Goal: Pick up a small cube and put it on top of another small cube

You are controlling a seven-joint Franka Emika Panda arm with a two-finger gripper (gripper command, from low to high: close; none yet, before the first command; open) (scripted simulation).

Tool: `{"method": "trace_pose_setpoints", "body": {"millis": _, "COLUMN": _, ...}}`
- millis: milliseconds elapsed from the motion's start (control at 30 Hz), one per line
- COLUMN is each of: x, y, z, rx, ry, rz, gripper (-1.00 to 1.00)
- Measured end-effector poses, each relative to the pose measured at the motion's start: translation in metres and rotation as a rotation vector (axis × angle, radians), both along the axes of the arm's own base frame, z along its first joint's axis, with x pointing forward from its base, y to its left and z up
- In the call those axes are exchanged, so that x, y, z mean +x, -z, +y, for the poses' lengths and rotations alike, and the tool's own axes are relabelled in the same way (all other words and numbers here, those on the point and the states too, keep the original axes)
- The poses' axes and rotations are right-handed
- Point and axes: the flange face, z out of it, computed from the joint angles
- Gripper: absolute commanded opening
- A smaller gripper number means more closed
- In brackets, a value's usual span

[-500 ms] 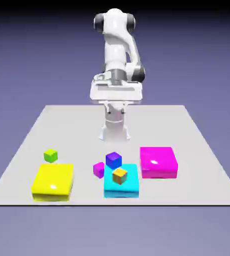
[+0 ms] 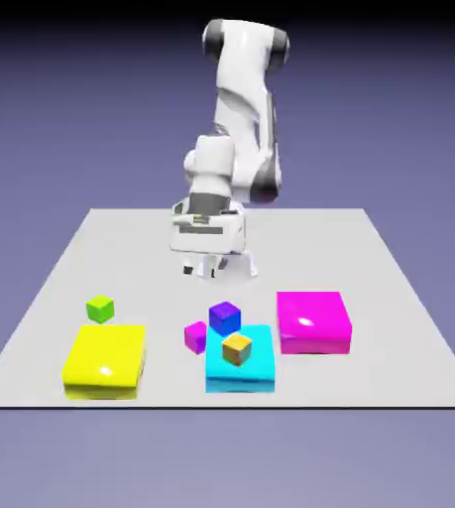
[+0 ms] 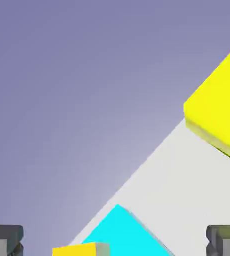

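And here the gripper (image 2: 202,270) hangs above the table (image 2: 152,258), its fingers spread wide with nothing between them, while the small magenta cube (image 2: 196,337) sits on the tabletop below it and nearer the camera, the lime-green cube (image 2: 100,309) off to its side toward the exterior view's left. Crowding that magenta cube are the purple-blue cube (image 2: 225,317) and the cyan block (image 2: 240,359), with the orange-and-teal cube (image 2: 237,349) seemingly on the block, though contact is hard to judge; the yellow block (image 2: 106,361) lies nearer the camera than the lime-green cube, the large magenta block (image 2: 313,322) out toward the gripper's exterior-view right.
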Motion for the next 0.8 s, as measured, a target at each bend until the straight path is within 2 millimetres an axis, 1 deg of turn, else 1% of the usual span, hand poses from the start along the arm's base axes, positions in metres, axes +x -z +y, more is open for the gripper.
{"method": "trace_pose_setpoints", "body": {"millis": 167, "x": -0.012, "y": 0.040, "z": -0.016, "rx": 0.154, "ry": 0.323, "rz": 0.069, "gripper": 0.00}}
{"method": "trace_pose_setpoints", "body": {"millis": 333, "x": -0.028, "y": 0.076, "z": -0.027, "rx": 0.303, "ry": 0.655, "rz": 0.134, "gripper": 0.00}}
{"method": "trace_pose_setpoints", "body": {"millis": 500, "x": -0.047, "y": 0.108, "z": -0.033, "rx": 0.447, "ry": 0.994, "rz": 0.196, "gripper": 0.00}}
{"method": "trace_pose_setpoints", "body": {"millis": 633, "x": -0.062, "y": 0.128, "z": -0.034, "rx": 0.559, "ry": 1.269, "rz": 0.245, "gripper": 0.00}}
{"method": "trace_pose_setpoints", "body": {"millis": 667, "x": -0.064, "y": 0.131, "z": -0.034, "rx": 0.579, "ry": 1.318, "rz": 0.254, "gripper": 0.00}}
{"method": "trace_pose_setpoints", "body": {"millis": 700, "x": -0.064, "y": 0.131, "z": -0.034, "rx": 0.579, "ry": 1.317, "rz": 0.254, "gripper": 0.00}}
{"method": "trace_pose_setpoints", "body": {"millis": 800, "x": -0.059, "y": 0.140, "z": -0.034, "rx": 0.588, "ry": 1.319, "rz": 0.249, "gripper": 0.00}}
